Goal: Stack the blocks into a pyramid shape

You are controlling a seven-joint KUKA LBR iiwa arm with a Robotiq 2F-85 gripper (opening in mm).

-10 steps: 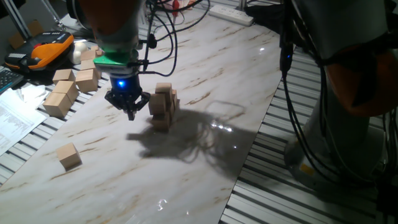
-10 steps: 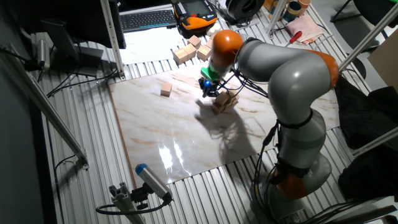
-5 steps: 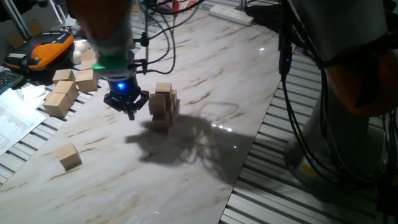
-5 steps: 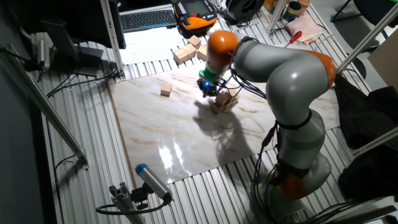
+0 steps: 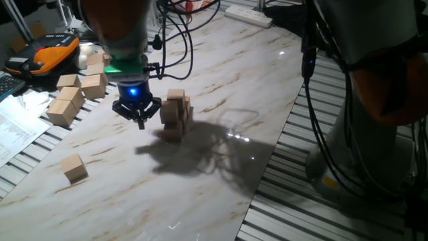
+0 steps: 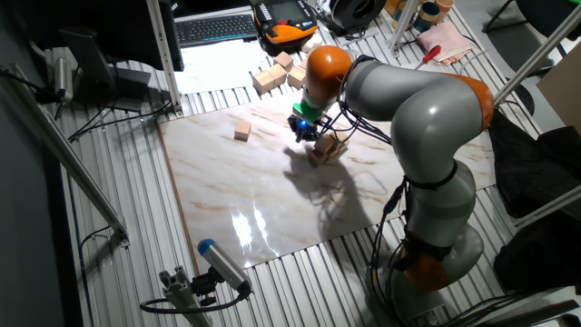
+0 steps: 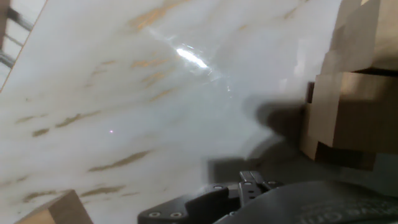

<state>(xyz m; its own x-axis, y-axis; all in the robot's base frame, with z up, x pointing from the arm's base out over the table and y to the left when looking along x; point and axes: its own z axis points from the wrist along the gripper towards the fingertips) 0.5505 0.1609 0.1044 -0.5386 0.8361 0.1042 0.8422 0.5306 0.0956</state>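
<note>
One loose cube lies alone near the left edge of the marbled board, plain light-tan wood with a paler top face, well apart from the rest. Right of it the gripper hangs well above the board, a blue light glowing above its fingers; they look drawn close with nothing between them, though the dark makes this uncertain. Just beside it, on the right, stands the stack: alike tan cubes piled a few high, the upper ones set slightly askew, their count hard to tell. In the other fixed view the stack sits near the board's middle under the arm, with the lone cube off to its left. The hand view shows the stack at the right edge, plain wood faces in shadow. No writing can be read on any cube.
</note>
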